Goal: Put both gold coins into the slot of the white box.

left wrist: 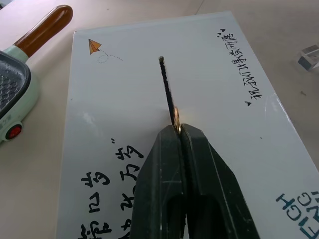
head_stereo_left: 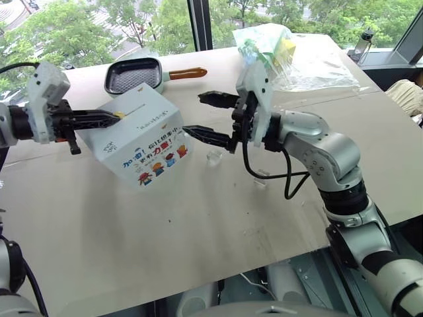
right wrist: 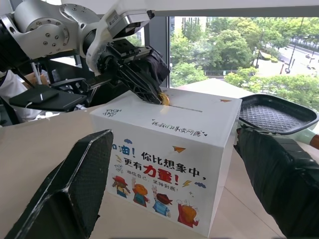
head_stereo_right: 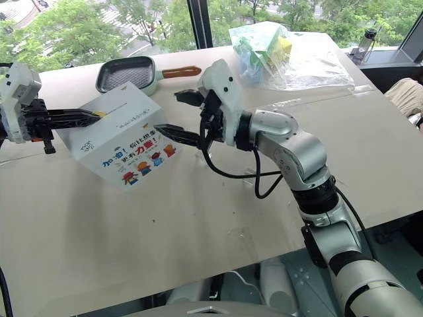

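step in hand: my left gripper [left wrist: 177, 130] pinches a gold coin [left wrist: 175, 115] at the slot [left wrist: 167, 87] of the white box [head_stereo_left: 135, 139]; right gripper [head_stereo_left: 210, 119] wide, beside box. next: i release once coin is edge-in.

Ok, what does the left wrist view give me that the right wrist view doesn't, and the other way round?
Left wrist view: the whole slot seen from above, with the gold coin pinched edge-on at its near end, plus the pan's orange handle.

Right wrist view: the box's cartoon-figure face, and the right gripper with its black fingers wide open in front of that face, not touching it.

Both: the white box, the left gripper shut on the coin over the top face, and the grey pan.
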Robot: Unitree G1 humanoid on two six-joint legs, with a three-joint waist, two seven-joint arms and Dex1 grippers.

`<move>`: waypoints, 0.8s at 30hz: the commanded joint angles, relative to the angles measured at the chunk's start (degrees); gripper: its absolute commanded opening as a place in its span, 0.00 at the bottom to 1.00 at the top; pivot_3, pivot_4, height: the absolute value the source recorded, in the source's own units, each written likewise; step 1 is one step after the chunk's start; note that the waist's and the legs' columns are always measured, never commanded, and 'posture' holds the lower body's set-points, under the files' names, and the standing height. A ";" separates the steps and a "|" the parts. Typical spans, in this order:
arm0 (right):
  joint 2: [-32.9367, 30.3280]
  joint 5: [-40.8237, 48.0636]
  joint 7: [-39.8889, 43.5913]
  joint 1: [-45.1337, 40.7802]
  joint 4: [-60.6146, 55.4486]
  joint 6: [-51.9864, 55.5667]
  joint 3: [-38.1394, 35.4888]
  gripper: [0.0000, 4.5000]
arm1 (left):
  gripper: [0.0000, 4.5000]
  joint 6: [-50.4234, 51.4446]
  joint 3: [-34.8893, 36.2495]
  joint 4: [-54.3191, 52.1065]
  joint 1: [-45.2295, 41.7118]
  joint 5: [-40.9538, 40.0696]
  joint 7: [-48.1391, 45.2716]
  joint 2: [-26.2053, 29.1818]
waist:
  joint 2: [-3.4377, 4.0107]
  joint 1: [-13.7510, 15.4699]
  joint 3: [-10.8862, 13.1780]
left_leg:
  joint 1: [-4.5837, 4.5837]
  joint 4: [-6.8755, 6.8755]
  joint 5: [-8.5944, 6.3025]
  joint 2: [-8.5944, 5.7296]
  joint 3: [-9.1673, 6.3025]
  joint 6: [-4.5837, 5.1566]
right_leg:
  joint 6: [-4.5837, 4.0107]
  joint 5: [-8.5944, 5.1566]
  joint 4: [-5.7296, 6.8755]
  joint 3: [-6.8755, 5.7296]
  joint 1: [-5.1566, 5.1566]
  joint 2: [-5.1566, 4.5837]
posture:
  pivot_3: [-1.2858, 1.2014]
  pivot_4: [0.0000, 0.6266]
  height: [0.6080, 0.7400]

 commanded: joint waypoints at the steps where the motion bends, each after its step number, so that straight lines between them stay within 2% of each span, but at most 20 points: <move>1: 0.19 -0.20 0.51 -0.73 -2.71 -0.92 0.02 0.96 | 0.06 2.55 -0.11 -1.98 0.91 0.37 -0.45 -0.68 | 0.00 0.05 0.00 | 0.00 0.00 0.00 0.00 0.00 0.00 | 0.00 0.00 0.00 0.00 0.00 0.00 | 0.52 0.24 0.85; 3: 0.25 -0.42 0.64 -0.75 -2.50 -1.05 -0.03 0.96 | 0.19 3.87 0.19 -2.43 0.56 -0.21 -0.85 -1.00 | 0.00 0.15 0.00 | 0.00 0.01 0.00 0.00 0.00 0.00 | 0.00 0.00 0.01 0.00 0.00 0.00 | 0.52 0.24 0.85; 6: 0.36 -0.67 0.75 -0.60 -2.46 -1.11 -0.07 0.96 | 0.50 5.02 0.76 -2.92 -0.03 -0.49 -0.79 -1.54 | 0.00 0.24 0.00 | 0.00 0.07 0.00 -0.01 -0.02 0.00 | 0.00 0.00 0.08 -0.03 0.02 -0.01 | 0.52 0.24 0.85; 10: -1.09 -0.10 2.05 0.36 -2.98 -0.80 -1.41 0.96 | 0.93 1.15 4.25 -1.66 -3.43 0.54 6.71 -5.03 | -0.02 0.38 -0.01 | 0.05 0.15 0.01 -0.02 -0.05 0.00 | 0.00 0.00 0.21 -0.06 0.05 -0.01 | 0.52 0.24 0.85; 11: -2.09 0.68 3.04 0.91 -3.22 -0.61 -2.37 0.96 | 0.98 0.55 5.44 -2.06 -3.94 0.41 8.41 -5.71 | -0.04 0.41 -0.02 | 0.03 0.18 0.01 -0.02 -0.08 0.00 | -0.01 0.01 0.21 -0.10 0.05 -0.01 | 0.52 0.24 0.85; 13: -5.24 2.39 5.87 3.34 -3.73 -1.04 -4.86 0.96 | 0.98 2.63 8.27 -6.79 -2.97 -2.02 9.63 -6.07 | -0.12 0.34 -0.02 | -0.02 0.24 0.01 -0.02 -0.10 -0.01 | -0.01 0.01 0.20 -0.11 0.04 -0.03 | 0.52 0.24 0.85; 15: -9.79 3.19 9.72 7.85 -4.53 -2.54 -6.57 0.96 | 0.98 7.42 12.05 -15.83 0.18 -6.77 10.90 -6.79 | -0.21 0.35 -0.05 | -0.08 0.24 0.00 -0.02 -0.11 0.00 | 0.00 0.01 0.09 -0.11 0.04 -0.04 | 0.52 0.24 0.85; 19: -18.11 2.26 14.92 17.93 -3.11 -5.76 -9.54 0.96 | 0.98 19.10 20.76 -39.72 13.00 -19.28 16.92 -10.88 | -0.18 0.36 -0.05 | -0.19 0.12 -0.06 -0.01 -0.05 0.11 | 0.05 -0.02 -0.28 -0.10 0.05 -0.20 | 0.52 0.24 0.85; 22: -21.96 -0.41 17.37 23.80 0.05 -10.05 -9.78 0.96 | 0.98 24.42 22.02 -53.30 22.29 -25.38 26.27 -16.72 | -0.18 0.14 -0.04 | -0.15 0.04 -0.09 0.04 0.10 0.15 | 0.08 -0.04 -0.45 0.06 0.05 -0.18 | 0.52 0.24 0.85; 24: -23.32 -4.16 18.74 28.39 5.27 -16.97 -9.56 0.96 | 0.98 23.22 16.59 -61.91 30.66 -23.31 35.75 -25.53 | -0.16 0.26 -0.06 | -0.09 0.05 -0.10 0.09 0.15 0.14 | 0.07 -0.03 -0.33 0.09 0.05 -0.15 | 0.52 0.24 0.85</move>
